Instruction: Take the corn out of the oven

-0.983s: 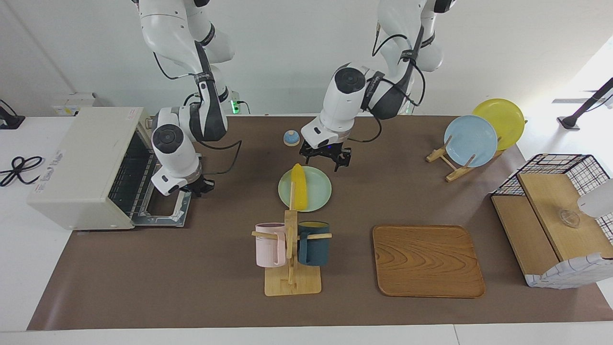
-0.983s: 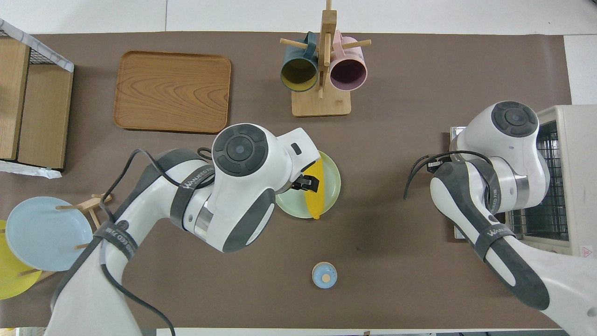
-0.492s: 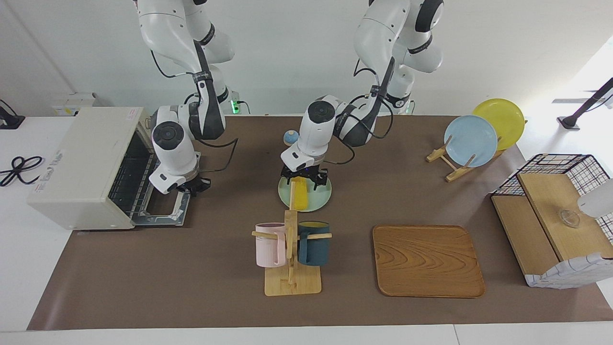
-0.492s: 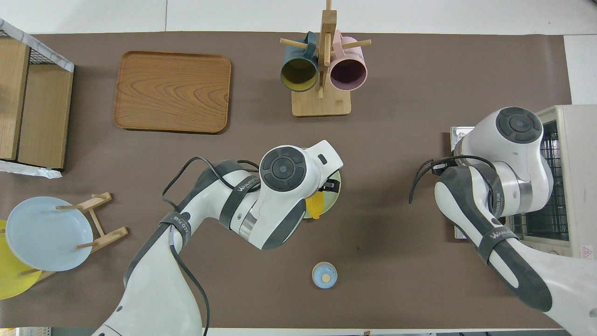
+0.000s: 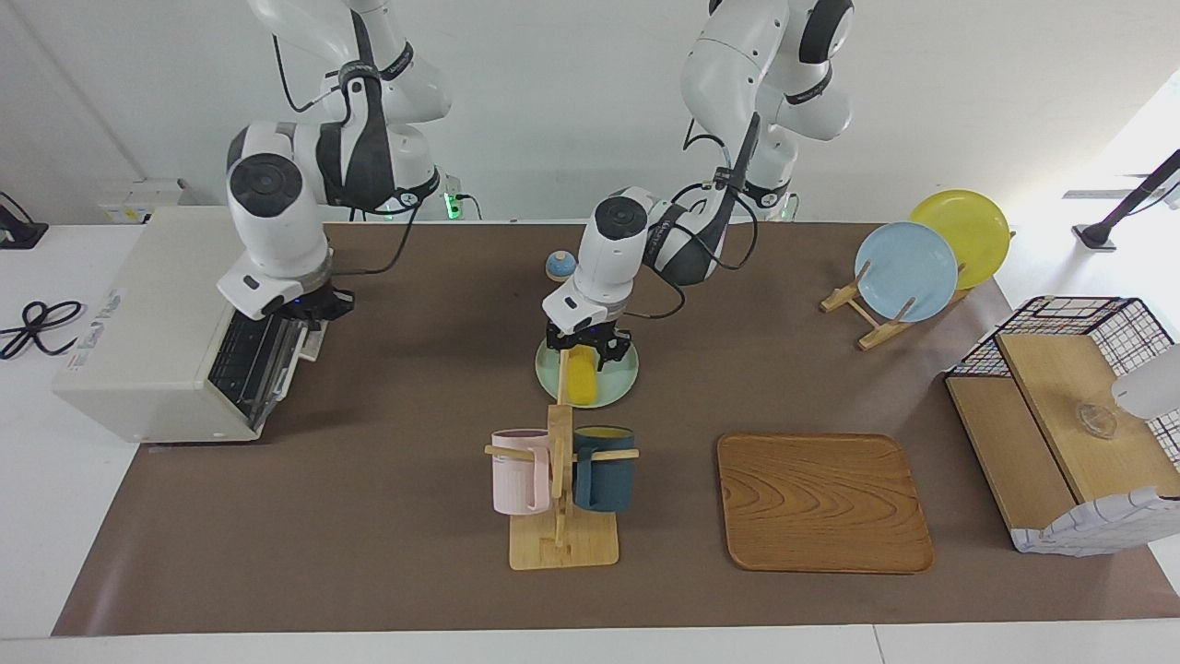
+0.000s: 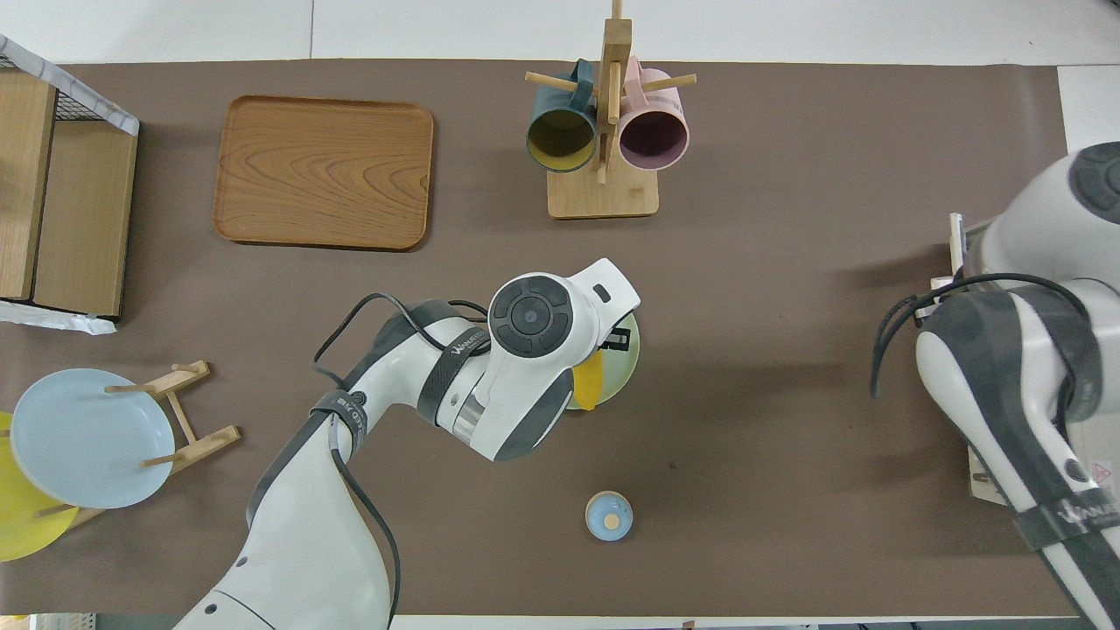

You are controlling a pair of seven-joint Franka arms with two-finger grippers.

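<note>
The yellow corn (image 5: 579, 380) lies on a pale green plate (image 5: 619, 378) at the table's middle; its tip shows in the overhead view (image 6: 588, 387). My left gripper (image 5: 584, 354) is down over the corn's middle, open, with a finger on each side. The cream-white oven (image 5: 147, 314) stands at the right arm's end of the table. Its door (image 5: 260, 369) is tilted up, nearly shut. My right gripper (image 5: 312, 309) is at the door's top edge. The right arm hides most of the oven from overhead.
A mug rack (image 5: 559, 498) with a pink and a dark blue mug stands farther from the robots than the plate. A wooden tray (image 5: 823, 501), a plate stand with a blue plate (image 5: 906, 270), a wire-and-wood shelf (image 5: 1060, 415) and a small blue bell (image 5: 560, 265) are also here.
The left gripper came down from above the plate onto the corn. The right gripper rose toward the oven, and the door swung up from lying flat to nearly shut.
</note>
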